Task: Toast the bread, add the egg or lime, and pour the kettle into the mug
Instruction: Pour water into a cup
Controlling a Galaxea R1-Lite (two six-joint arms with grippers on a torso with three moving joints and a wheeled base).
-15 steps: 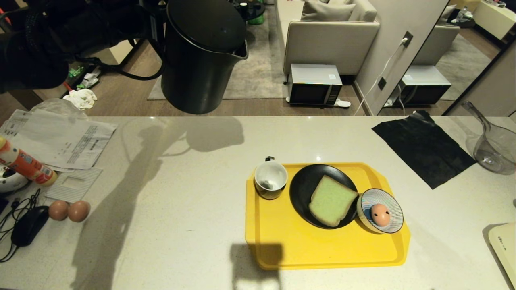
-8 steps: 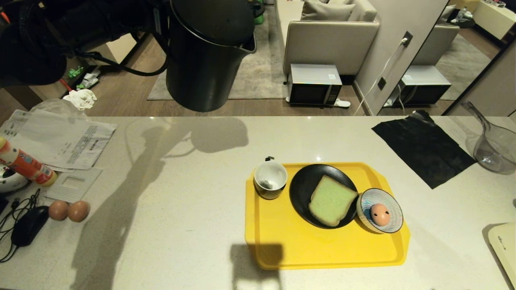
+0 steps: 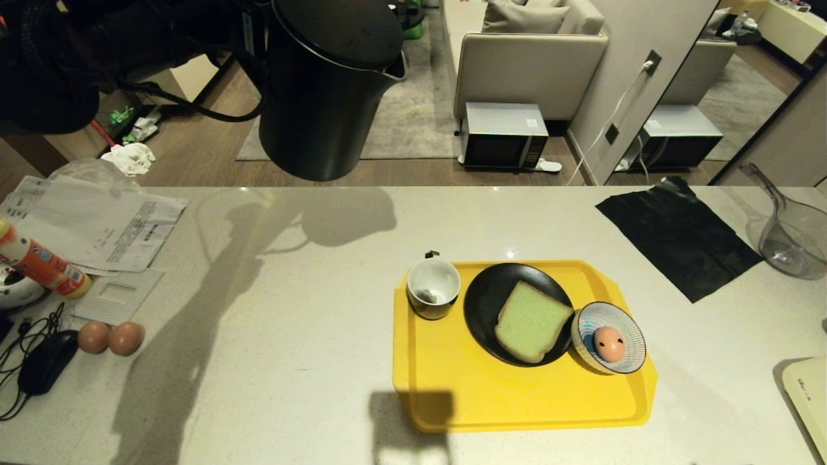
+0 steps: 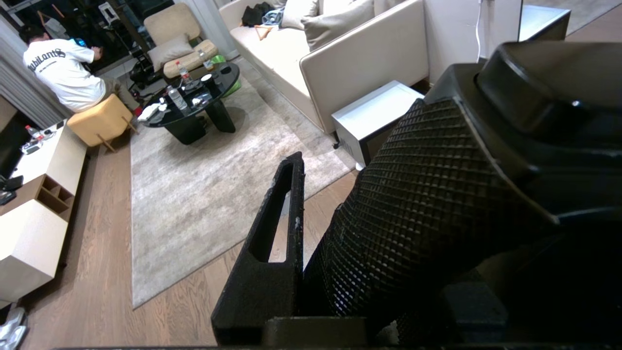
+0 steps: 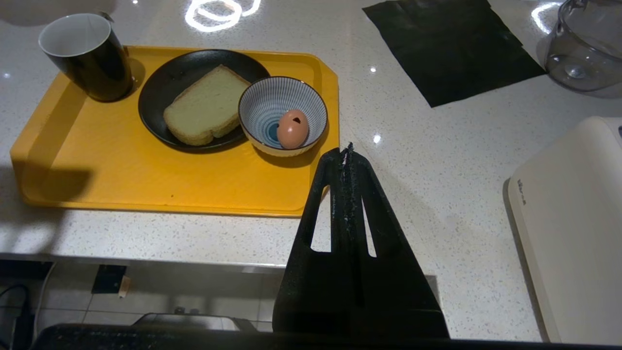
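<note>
The black kettle (image 3: 326, 90) is being held aloft at upper left, handle pinched by the left gripper (image 4: 311, 243), ready for pouring into the mug (image 3: 434, 288); the right gripper (image 5: 346, 155) is being kept pressed together, idle.

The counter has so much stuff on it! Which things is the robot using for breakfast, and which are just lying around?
For the job: kettle, held up by the left gripper; mug; bread; egg in the striped bowl.

Just lying around: two brown eggs, papers, black cloth, clear jug, computer mouse.
</note>
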